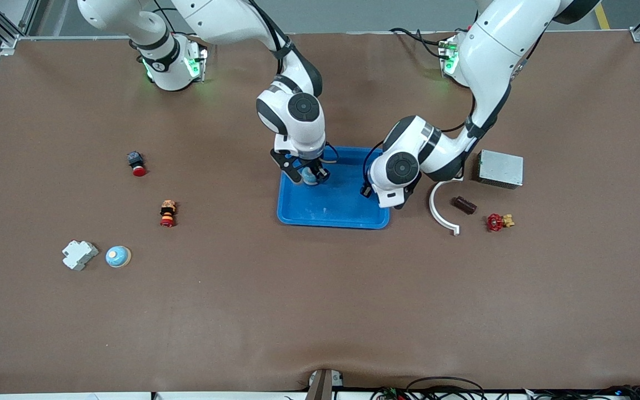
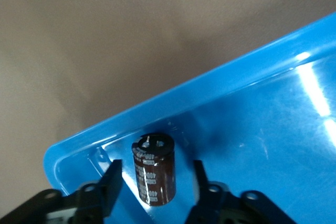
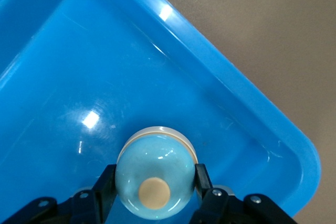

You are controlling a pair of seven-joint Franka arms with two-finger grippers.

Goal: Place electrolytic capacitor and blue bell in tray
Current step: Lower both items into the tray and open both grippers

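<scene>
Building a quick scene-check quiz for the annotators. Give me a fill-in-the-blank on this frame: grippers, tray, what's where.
1. The right gripper is shut on the blue ____ over the tray.
2. The electrolytic capacitor lies in the tray between the ____ fingers of the left gripper.
3. A second blue bell sits on the table beside a white ____ block.
4. The red valve lies toward the ____ arm's end of the table.

Missing words: bell; open; plastic; left

blue domed bells: 2 (image 3: 155,176) (image 1: 118,256)
dark brown cylindrical capacitors (image 2: 154,169): 2
bright-blue plastic tray (image 1: 331,218): 1
red-capped push buttons: 2 (image 1: 136,163) (image 1: 168,213)
</scene>
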